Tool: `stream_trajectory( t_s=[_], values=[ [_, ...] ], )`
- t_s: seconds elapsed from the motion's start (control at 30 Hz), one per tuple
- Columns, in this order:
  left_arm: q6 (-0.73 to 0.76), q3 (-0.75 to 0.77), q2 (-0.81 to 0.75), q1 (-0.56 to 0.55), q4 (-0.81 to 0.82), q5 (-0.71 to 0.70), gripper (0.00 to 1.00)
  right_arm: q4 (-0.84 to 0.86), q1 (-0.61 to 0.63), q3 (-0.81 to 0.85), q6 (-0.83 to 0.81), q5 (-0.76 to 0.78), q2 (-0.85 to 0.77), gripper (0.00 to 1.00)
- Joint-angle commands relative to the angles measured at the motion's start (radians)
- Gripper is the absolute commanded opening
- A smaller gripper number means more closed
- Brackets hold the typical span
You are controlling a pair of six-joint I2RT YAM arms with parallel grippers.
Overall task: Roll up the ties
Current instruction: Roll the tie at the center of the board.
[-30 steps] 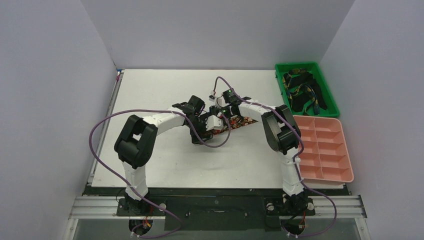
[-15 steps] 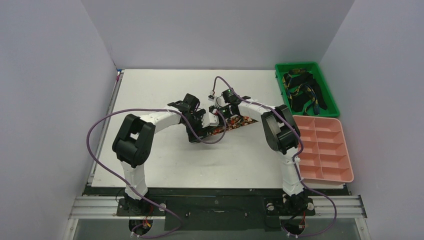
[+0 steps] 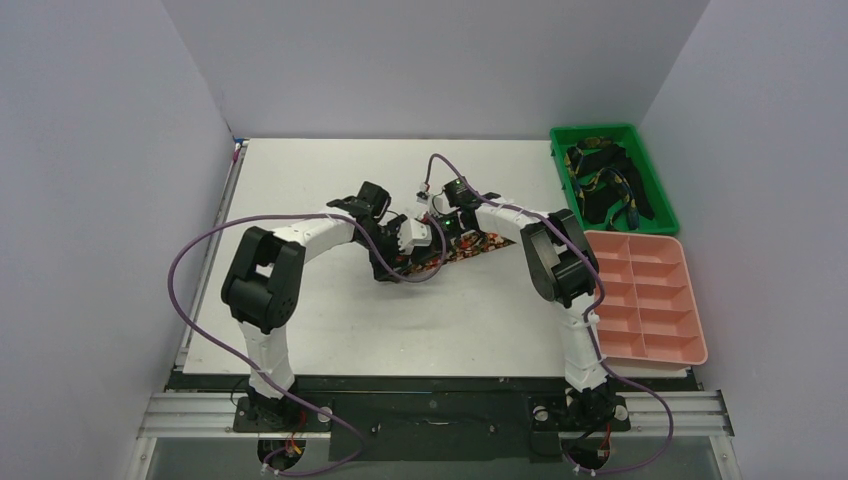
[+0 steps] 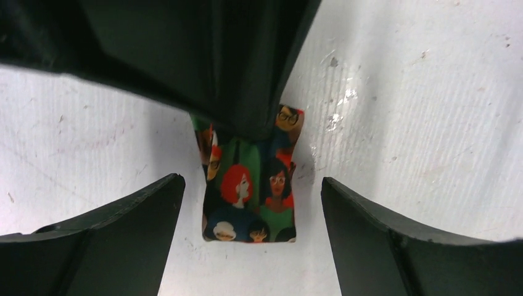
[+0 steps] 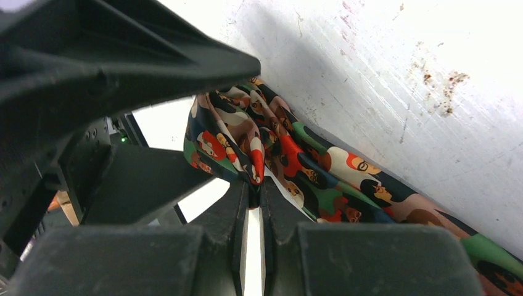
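A tie [image 3: 472,246] printed with red, orange and green faces lies on the white table near the middle. In the left wrist view its squared narrow end [image 4: 250,203] lies flat between the wide-apart fingers of my left gripper [image 4: 251,185], touching neither. My right gripper [image 5: 253,182] is shut on a raised fold of the same tie [image 5: 321,166], whose free length trails off to the right. From above, the left gripper [image 3: 403,240] and the right gripper [image 3: 440,226] meet over the tie's left end, hiding it. More dark ties [image 3: 605,185] lie heaped at the back right.
A green bin [image 3: 655,180] holds the heaped ties. In front of it stands a pink divided tray [image 3: 645,300]. Purple cables [image 3: 200,260] loop off both arms. Grey walls close in the table on three sides.
The left arm has swung a little left and back, carrying its gripper along the tie's end, and its jaws have spread slightly. The right gripper has stayed shut in place.
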Motion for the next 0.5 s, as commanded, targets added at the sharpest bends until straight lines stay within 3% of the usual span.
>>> stream_trajectory(
  t_s=[0.0,0.07,0.17,0.27,0.47],
  values=[
    [0.014,0.047,0.014,-0.028,0.011,0.005,0.78,0.038,0.008,0.039,0.01,-0.013,0.005,0.0],
    [0.006,0.056,0.027,-0.036,0.024,-0.024,0.71,0.042,0.008,0.039,0.014,-0.014,0.004,0.0],
    [0.011,0.094,0.064,-0.042,-0.02,-0.041,0.5,0.043,0.006,0.047,0.022,-0.016,0.005,0.0],
    [0.041,0.112,0.073,-0.044,-0.076,-0.037,0.37,0.043,0.004,0.055,0.029,-0.018,0.0,0.0],
    [0.11,0.052,0.027,-0.038,-0.196,-0.011,0.26,0.034,0.023,0.063,0.041,-0.012,-0.003,0.0]
  ],
)
